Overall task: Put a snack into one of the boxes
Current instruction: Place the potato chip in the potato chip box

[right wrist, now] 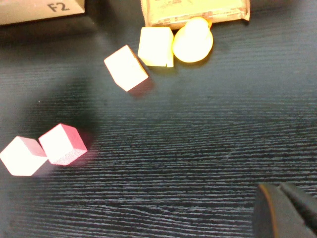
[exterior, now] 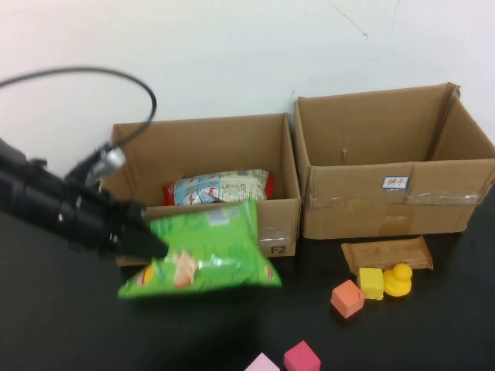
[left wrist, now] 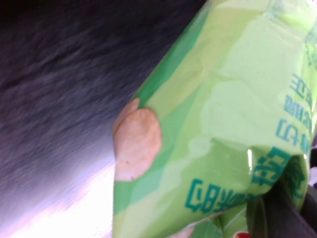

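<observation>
I have the left gripper (exterior: pixel 155 246) pinched on the left edge of the green snack bag (exterior: pixel 205 255) — the bag hangs clear of the black table (exterior: pixel 69 325), in front of the near wall of the left box (exterior: pixel 203 154). In the left wrist view the bag (left wrist: pixel 223 124) fills most of the frame. Inside that box lies a second snack packet (exterior: pixel 219 187), red and white. The right box (exterior: pixel 394 162) sits just beside it. Near the right box's front: a brown flat packet (exterior: pixel 387 253), a yellow cube (exterior: pixel 370 283), a yellow duck (exterior: pixel 399 280), an orange cube (exterior: pixel 347 298); nearer me, two pink cubes (exterior: pixel 302 357). The right gripper (right wrist: pixel 287 210) hovers over bare table with its fingers pressed together — holding nothing.
</observation>
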Controlling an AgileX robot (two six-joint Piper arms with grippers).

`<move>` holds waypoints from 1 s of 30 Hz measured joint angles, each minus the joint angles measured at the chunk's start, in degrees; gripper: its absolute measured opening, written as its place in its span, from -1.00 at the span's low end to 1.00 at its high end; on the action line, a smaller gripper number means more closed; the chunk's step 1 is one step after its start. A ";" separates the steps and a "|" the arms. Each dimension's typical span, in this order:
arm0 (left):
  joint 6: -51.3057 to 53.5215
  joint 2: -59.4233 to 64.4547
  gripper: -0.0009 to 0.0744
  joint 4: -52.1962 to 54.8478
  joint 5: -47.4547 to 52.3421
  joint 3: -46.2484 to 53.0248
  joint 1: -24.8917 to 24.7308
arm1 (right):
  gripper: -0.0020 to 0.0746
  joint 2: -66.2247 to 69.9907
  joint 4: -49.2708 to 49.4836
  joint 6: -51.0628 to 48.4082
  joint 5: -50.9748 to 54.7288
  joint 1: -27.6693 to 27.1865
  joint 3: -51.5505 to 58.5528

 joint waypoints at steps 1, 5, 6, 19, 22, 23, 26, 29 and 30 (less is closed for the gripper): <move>0.12 -0.32 -0.96 -0.86 0.44 -1.04 0.00 | -0.96 0.00 0.00 0.00 0.00 0.00 0.00; -0.51 -0.69 -0.96 -4.87 1.71 -7.06 0.00 | -0.96 0.00 0.09 0.00 0.00 0.00 0.00; -0.94 -0.69 -0.96 -5.31 1.68 -9.01 0.00 | -0.96 0.00 0.09 0.00 0.00 0.00 0.00; -6.75 3.69 -0.96 -1.56 -4.48 -30.82 0.00 | -0.96 0.00 0.22 0.00 -0.95 0.00 0.00; -6.46 6.61 -0.90 -0.89 -5.63 -31.34 0.00 | -0.96 0.00 0.26 0.00 -0.99 0.00 0.00; -6.35 7.64 -0.81 -0.75 -5.88 -31.34 0.00 | -0.96 0.00 0.35 0.00 -0.99 0.00 0.00; -6.35 10.04 -0.32 0.09 -7.25 -31.34 0.00 | -0.96 0.00 0.35 0.00 -1.08 0.00 0.00; -6.35 10.75 0.22 1.05 -10.47 -31.61 0.11 | -0.96 0.00 0.39 -0.97 -1.08 0.00 0.00; -6.51 10.75 0.33 1.18 -10.80 -32.16 0.12 | -0.96 0.00 0.39 -2.17 -1.08 0.00 0.00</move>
